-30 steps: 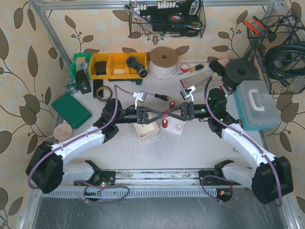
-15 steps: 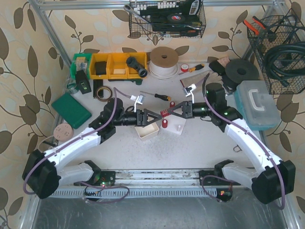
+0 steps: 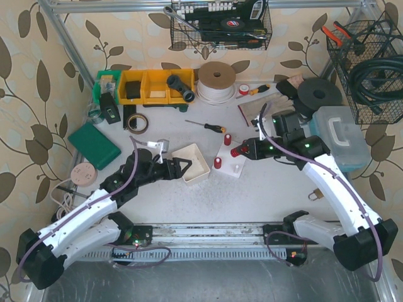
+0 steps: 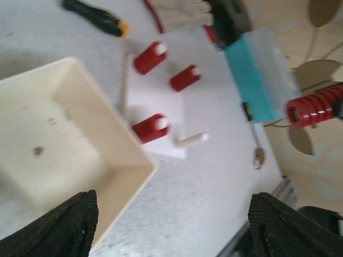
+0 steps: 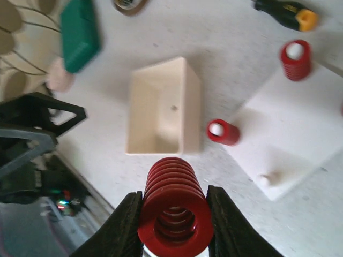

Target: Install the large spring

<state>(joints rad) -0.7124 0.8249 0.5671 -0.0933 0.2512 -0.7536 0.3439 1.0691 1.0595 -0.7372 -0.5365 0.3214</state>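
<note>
**Large spring (image 5: 174,210) gripped in the right tool (image 5: 174,197), held off the table (image 3: 271,189) beside the peg board (image 4: 155,96).**

Right tool: fingers (image 5: 124,225) pressed on both flanks of the spring, whose open coil end faces the wrist camera. In the top view the spring sits at the board's right edge. Left tool (image 4: 171,225): spread wide, holding nothing, beside the cream tray (image 4: 53,150).

Count: one large spring, three small red springs (image 4: 150,128) seated on pegs, one bare peg (image 4: 193,140), one tray.

The left wrist view shows all three seated springs. The top view shows only two. The right wrist view shows two whole, plus a red sliver at the frame edge.
</note>
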